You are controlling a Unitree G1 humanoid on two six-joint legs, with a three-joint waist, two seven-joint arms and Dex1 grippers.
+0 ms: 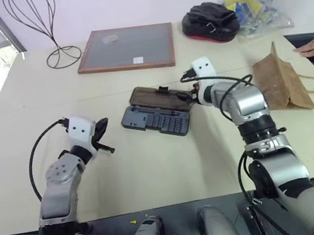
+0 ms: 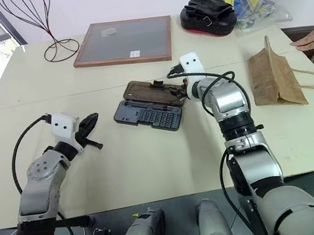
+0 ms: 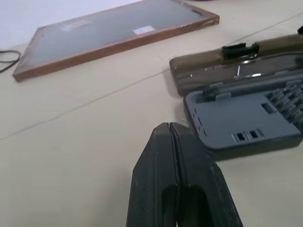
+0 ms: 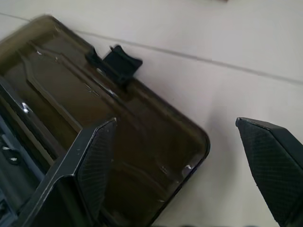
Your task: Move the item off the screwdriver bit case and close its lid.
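One cream table under a white wall | screwdriver bit case mid-table, lid flat open | paper bag right of it | right gripper spread wide over lid corner | left gripper pinched empty

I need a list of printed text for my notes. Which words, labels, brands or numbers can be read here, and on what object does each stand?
None can be read.
Small white label on the wood-framed grey board: too small to read.
Yellow-blue plastic bag: print too blurred to read.
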